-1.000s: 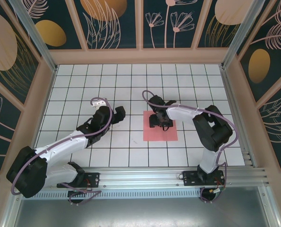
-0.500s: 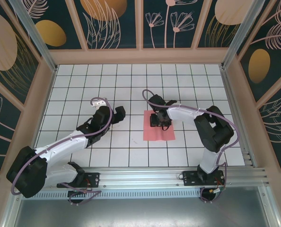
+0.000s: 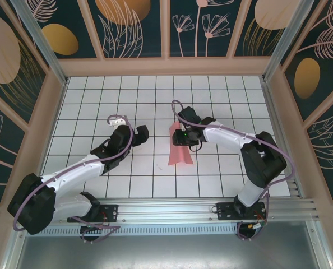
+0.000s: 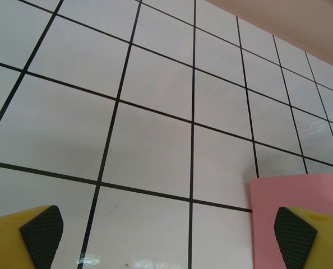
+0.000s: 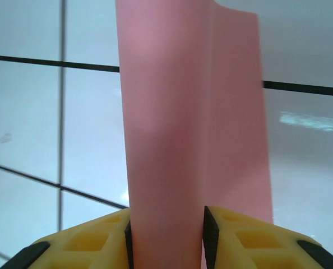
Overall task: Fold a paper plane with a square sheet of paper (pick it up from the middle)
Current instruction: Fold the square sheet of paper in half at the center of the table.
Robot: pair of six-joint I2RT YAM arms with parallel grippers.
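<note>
Right wrist cam, closest in: the right tool (image 5: 166,227) is pinched on the square sheet of paper (image 5: 172,112), with a yellow finger on either side. The pink sheet runs up and away from it, curled lengthwise, with the desk (image 5: 21,112) behind. On the left wrist cam, the left tool (image 4: 166,235) has its pads (image 4: 40,232) spread wide over bare tiles, and a pink corner sits just past the right pad. From the top, the sheet hangs lifted around mid-desk. Can't tell if its lower edge touches.
</note>
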